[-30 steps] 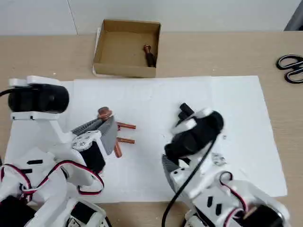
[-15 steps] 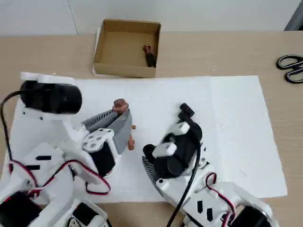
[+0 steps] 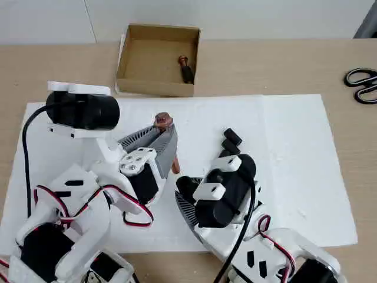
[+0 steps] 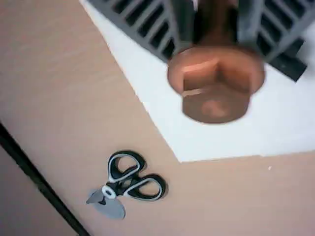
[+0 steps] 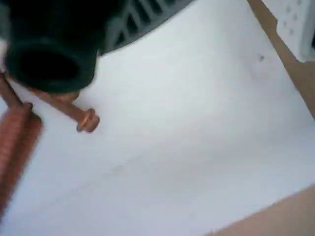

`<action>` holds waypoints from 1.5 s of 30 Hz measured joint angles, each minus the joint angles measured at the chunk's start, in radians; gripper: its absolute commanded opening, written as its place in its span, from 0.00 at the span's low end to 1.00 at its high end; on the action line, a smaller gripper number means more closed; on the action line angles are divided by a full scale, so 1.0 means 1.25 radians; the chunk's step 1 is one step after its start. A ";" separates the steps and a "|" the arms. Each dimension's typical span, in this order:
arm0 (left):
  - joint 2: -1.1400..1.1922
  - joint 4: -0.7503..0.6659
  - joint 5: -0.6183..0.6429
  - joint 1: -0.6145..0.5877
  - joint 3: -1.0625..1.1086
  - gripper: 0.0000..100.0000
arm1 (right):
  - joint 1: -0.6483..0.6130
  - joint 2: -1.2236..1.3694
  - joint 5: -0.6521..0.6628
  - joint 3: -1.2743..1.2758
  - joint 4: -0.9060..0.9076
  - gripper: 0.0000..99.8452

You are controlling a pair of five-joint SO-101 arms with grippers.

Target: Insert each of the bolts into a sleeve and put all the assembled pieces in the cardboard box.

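Observation:
My left gripper point(image 3: 167, 134) is shut on a copper bolt point(image 3: 164, 123), held tilted above the white mat with its hex head point(image 4: 214, 81) outward. Beside it, to the right, my right gripper point(image 3: 184, 198) is shut on a black sleeve point(image 5: 49, 63) whose open end fills the near part of the right wrist view. A loose bolt point(image 5: 74, 112) lies on the mat just beyond that sleeve. Two more black sleeves point(image 3: 231, 141) lie mid-mat. The cardboard box point(image 3: 134, 66) at the back holds one assembled piece point(image 3: 185, 69).
The white mat point(image 3: 294, 153) covers most of the wooden table. Black-handled scissors point(image 3: 360, 82) lie off the mat at the far right edge, also seen as scissors point(image 4: 129, 181). The bulky arm bodies crowd the front of the table.
My left gripper has lifted the bolt and carried it right and towards the back. My right arm has swung left, closer to the left gripper. The loose bolts on the mat are now covered.

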 measured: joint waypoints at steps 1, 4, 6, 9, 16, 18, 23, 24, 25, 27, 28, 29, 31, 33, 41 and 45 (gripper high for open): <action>0.000 -0.009 0.000 0.000 0.005 0.01 | 0.000 -0.001 0.000 0.000 -0.006 0.00; 0.000 -0.031 0.000 0.000 0.017 0.01 | 0.000 -0.007 0.000 0.000 -0.011 0.00; 0.000 -0.039 0.000 0.000 0.025 0.01 | 0.000 -0.009 0.000 0.000 -0.011 0.00; 0.001 -0.041 0.000 0.000 0.025 0.01 | 0.010 -0.010 0.000 0.020 -0.014 0.00; 0.001 -0.099 0.011 0.000 0.025 0.01 | 0.056 -0.012 0.000 0.071 -0.016 0.00; 0.001 -0.110 0.011 0.000 0.025 0.01 | 0.061 -0.005 0.000 0.083 -0.020 0.00; 0.001 -0.114 0.011 0.000 0.027 0.01 | 0.085 -0.004 0.000 0.092 -0.086 0.00; 0.000 -0.114 0.011 0.000 0.036 0.01 | 0.086 -0.004 0.000 0.095 -0.096 0.00; 0.000 -0.114 0.011 0.000 0.044 0.01 | 0.086 -0.010 0.000 0.101 -0.102 0.00; 0.001 -0.114 0.011 0.000 0.064 0.01 | 0.085 -0.004 0.000 0.107 -0.107 0.00; 0.002 -0.114 0.011 0.000 0.069 0.01 | 0.086 -0.002 0.000 0.110 -0.107 0.00; 0.002 -0.114 0.011 0.000 0.072 0.01 | 0.086 -0.001 0.000 0.113 -0.107 0.00; 0.001 -0.114 0.011 0.000 0.075 0.01 | 0.087 -0.001 0.000 0.112 -0.107 0.00; 0.001 -0.114 0.011 0.000 0.075 0.01 | 0.085 -0.001 0.000 0.112 -0.107 0.00; 0.000 -0.114 0.011 0.002 0.107 0.01 | 0.087 0.000 0.000 0.113 -0.139 0.00; 0.000 -0.114 0.011 0.002 0.107 0.01 | 0.088 0.000 0.000 0.113 -0.139 0.00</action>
